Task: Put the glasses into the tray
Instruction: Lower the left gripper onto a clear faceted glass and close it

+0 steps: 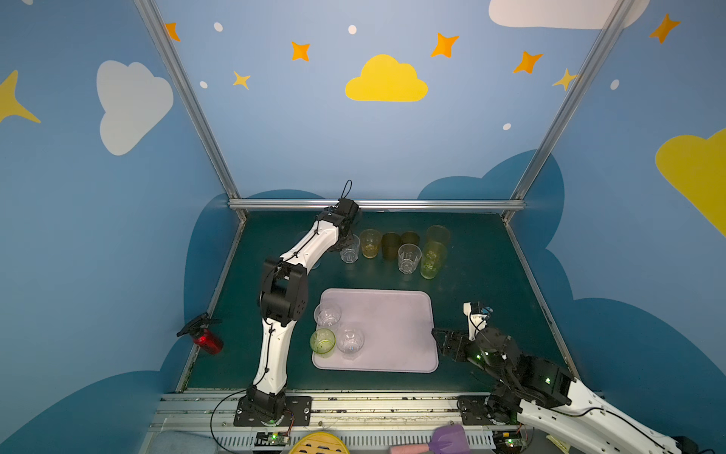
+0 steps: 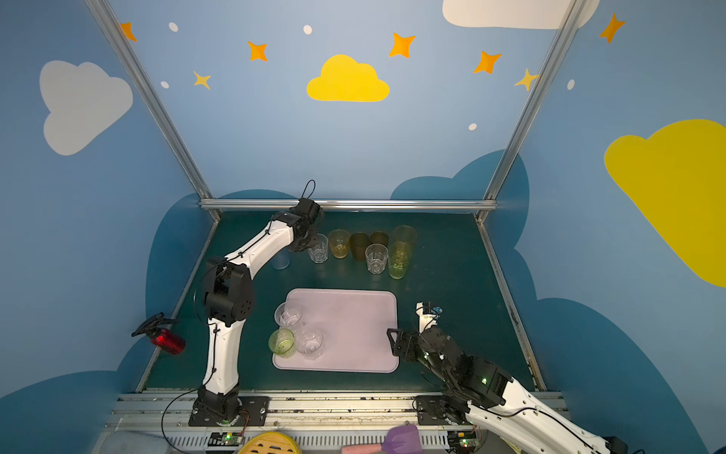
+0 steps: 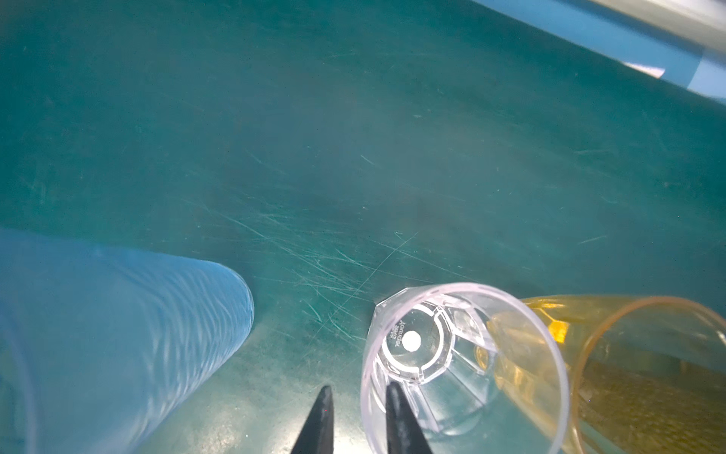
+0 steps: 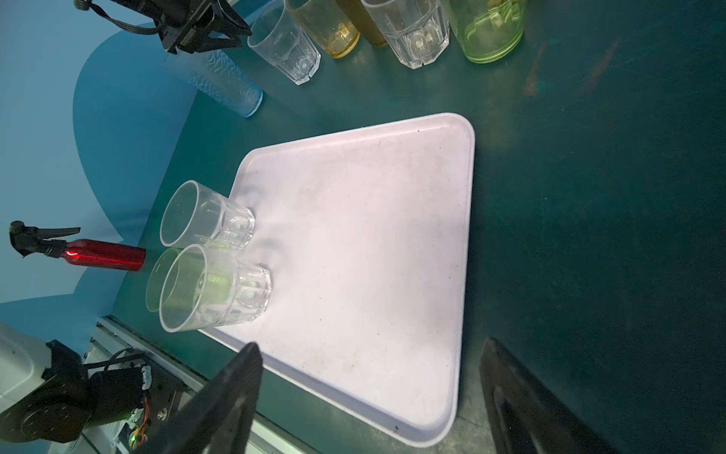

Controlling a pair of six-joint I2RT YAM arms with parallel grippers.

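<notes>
My left end effector (image 3: 359, 387) straddles the glass (image 3: 432, 353) rim, grip unclear; right end effector (image 4: 371, 344) released. Light, slick glass: I'd pinch the wall.

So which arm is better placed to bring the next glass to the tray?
Left. The left gripper has one finger inside and one outside the rim of a clear glass in the back row. The right gripper hangs open at the edge of the tray, far from that row.

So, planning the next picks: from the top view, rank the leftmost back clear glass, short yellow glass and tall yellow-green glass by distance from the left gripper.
1. Clear glass, at the left gripper.
2. Short yellow glass, next right.
3. Tall yellow-green glass, right end.
</notes>
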